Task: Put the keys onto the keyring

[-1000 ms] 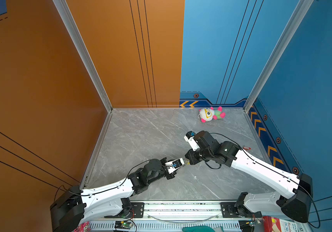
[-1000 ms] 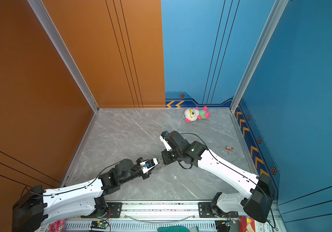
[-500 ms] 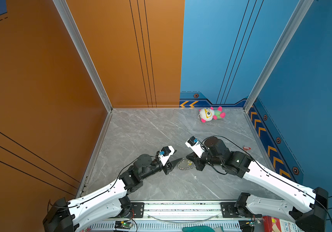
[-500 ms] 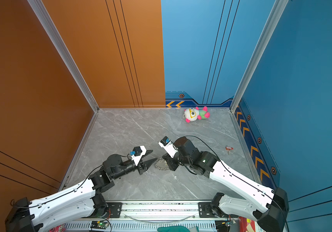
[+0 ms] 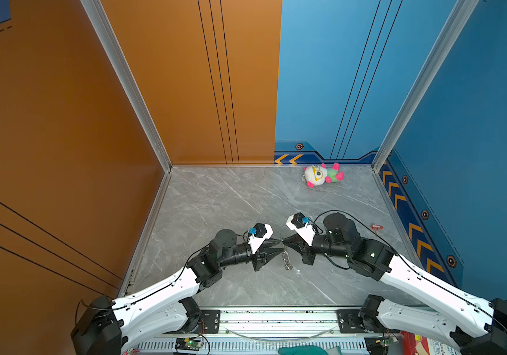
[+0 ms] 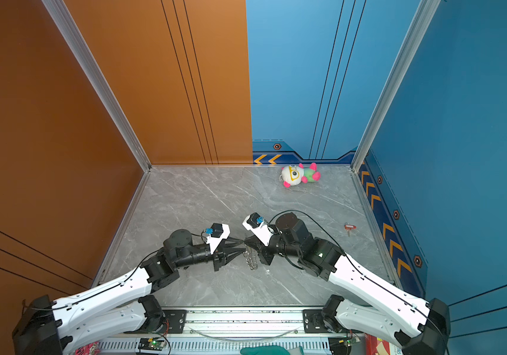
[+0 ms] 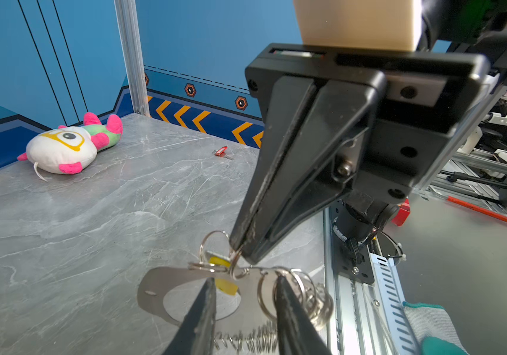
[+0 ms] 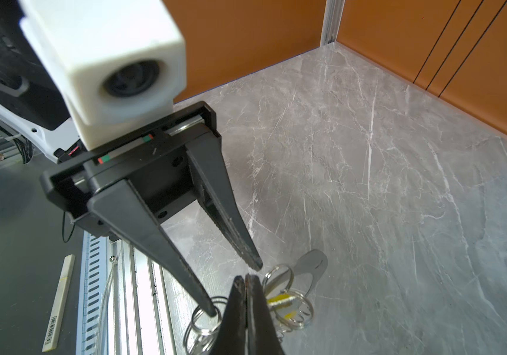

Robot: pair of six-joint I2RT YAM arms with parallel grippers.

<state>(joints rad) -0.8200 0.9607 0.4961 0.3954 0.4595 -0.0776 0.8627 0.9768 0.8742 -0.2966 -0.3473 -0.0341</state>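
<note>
The right gripper (image 7: 241,247) is clamped on 1 wire ring (image 7: 233,261) of the keyring (image 7: 158,292). The left gripper (image 7: 244,281), jaws apart, is at the wire rings just beside that ring.

No word or number can be read. Yellow chevron signs (image 5: 289,159) are painted on the blue wall base (image 5: 307,155), and a barcode (image 8: 52,330) is printed on a white strip (image 8: 63,282), its digits being too small.
</note>
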